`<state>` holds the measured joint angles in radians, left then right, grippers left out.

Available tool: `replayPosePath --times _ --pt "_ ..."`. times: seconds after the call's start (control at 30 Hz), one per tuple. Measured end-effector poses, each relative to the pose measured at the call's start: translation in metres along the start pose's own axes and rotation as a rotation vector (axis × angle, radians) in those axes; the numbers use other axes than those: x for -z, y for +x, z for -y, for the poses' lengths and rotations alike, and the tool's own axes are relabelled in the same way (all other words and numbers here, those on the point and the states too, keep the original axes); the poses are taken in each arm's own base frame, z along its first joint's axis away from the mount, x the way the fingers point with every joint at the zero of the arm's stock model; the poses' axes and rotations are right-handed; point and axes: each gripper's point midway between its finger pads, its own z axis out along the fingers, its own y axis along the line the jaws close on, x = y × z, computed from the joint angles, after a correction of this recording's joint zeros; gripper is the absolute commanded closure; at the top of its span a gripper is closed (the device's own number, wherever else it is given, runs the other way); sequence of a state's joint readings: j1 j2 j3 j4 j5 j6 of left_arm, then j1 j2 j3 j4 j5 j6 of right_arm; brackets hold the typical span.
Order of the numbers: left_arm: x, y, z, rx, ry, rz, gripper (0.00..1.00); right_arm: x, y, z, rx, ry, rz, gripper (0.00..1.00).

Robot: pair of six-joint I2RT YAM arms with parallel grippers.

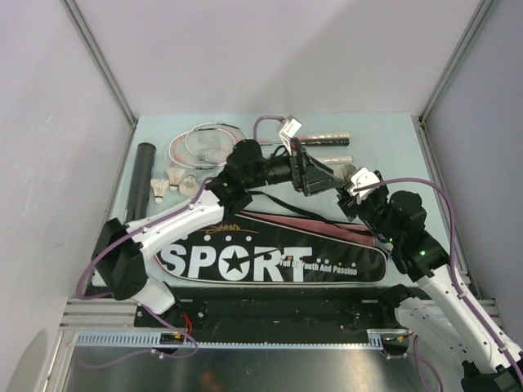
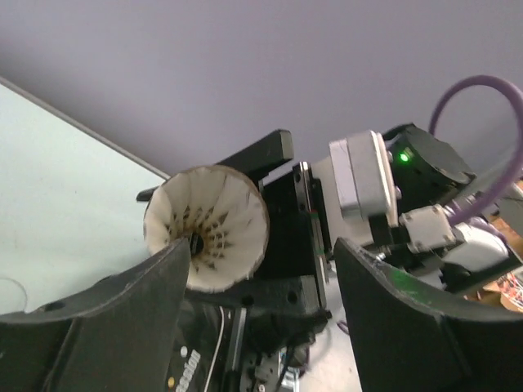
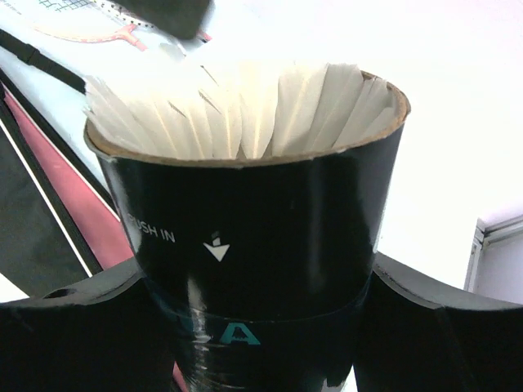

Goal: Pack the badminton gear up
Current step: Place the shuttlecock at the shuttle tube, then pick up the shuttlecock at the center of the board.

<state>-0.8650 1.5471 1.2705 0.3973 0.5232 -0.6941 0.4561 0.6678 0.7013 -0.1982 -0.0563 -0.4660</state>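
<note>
A dark tube [image 3: 261,237] with teal print and "PUSH IN" lettering stands in my right gripper [image 3: 261,327], which is shut on it. White feathers of a shuttlecock [image 3: 245,114] fill its open mouth. In the left wrist view that shuttlecock [image 2: 208,233] shows skirt-first between the fingers of my left gripper [image 2: 260,253], which stands open just in front of it. From above, the left gripper [image 1: 304,173] and the right gripper [image 1: 341,194] meet over the table's middle. Pink-and-white rackets [image 1: 204,145] lie at the back.
A second dark tube [image 1: 143,180] lies along the left edge, with three loose shuttlecocks [image 1: 174,181] beside it. A long black "SPORT" bag [image 1: 270,257] lies in front of the arms. Racket handles [image 1: 323,137] point right at the back.
</note>
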Motion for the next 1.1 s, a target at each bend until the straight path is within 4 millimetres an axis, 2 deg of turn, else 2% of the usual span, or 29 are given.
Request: replayPosePath --times 0.03,0.1,0.2,0.27,0.33,0.4,0.43,0.5,0.57,0.67,0.73,0.8,0.9,1.0,1.1 --pt "0.006 -0.003 0.001 0.005 0.013 -0.005 0.28 0.0 0.0 0.0 0.0 0.002 0.0 0.73" --pt "0.021 -0.015 0.001 0.002 0.021 0.011 0.3 0.002 0.0 0.001 -0.002 0.006 0.0 0.73" --pt "0.052 -0.042 -0.013 -0.024 -0.023 0.069 0.27 0.003 0.0 0.003 -0.004 0.016 -0.003 0.72" --pt "0.078 -0.067 -0.043 -0.057 -0.127 0.115 0.24 0.005 0.001 0.004 -0.004 0.024 -0.007 0.72" --pt "0.097 -0.088 -0.09 -0.102 -0.294 0.121 0.24 0.006 0.002 0.004 -0.003 0.025 -0.009 0.71" --pt "0.102 -0.1 -0.137 -0.139 -0.444 0.084 0.24 0.007 0.001 0.004 -0.003 0.024 -0.008 0.71" --pt "0.1 -0.103 -0.163 -0.165 -0.508 0.049 0.17 0.008 0.001 0.003 -0.003 0.021 -0.007 0.71" --pt "0.1 -0.092 -0.209 -0.17 -0.597 -0.033 0.17 0.008 0.001 0.002 -0.003 0.016 -0.005 0.71" --pt "0.107 -0.063 -0.258 -0.127 -0.67 -0.142 0.16 0.008 0.001 0.001 -0.002 0.012 -0.005 0.71" --pt "0.132 -0.016 -0.326 -0.024 -0.767 -0.279 0.17 0.009 0.001 0.0 0.003 0.001 -0.004 0.71" --pt "0.154 0.014 -0.363 0.047 -0.823 -0.347 0.23 0.01 0.001 -0.002 0.005 -0.007 -0.002 0.71" --pt "0.174 0.038 -0.385 0.114 -0.862 -0.4 0.32 0.011 0.001 -0.003 0.006 -0.015 0.0 0.71" --pt "0.188 0.058 -0.398 0.172 -0.871 -0.443 0.36 0.012 0.001 -0.005 0.006 -0.021 0.0 0.71" --pt "0.181 0.068 -0.395 0.19 -0.838 -0.466 0.39 0.012 0.001 -0.005 0.007 -0.025 0.002 0.72" --pt "0.165 0.07 -0.386 0.182 -0.788 -0.474 0.3 0.012 0.001 -0.006 0.008 -0.03 0.003 0.72"
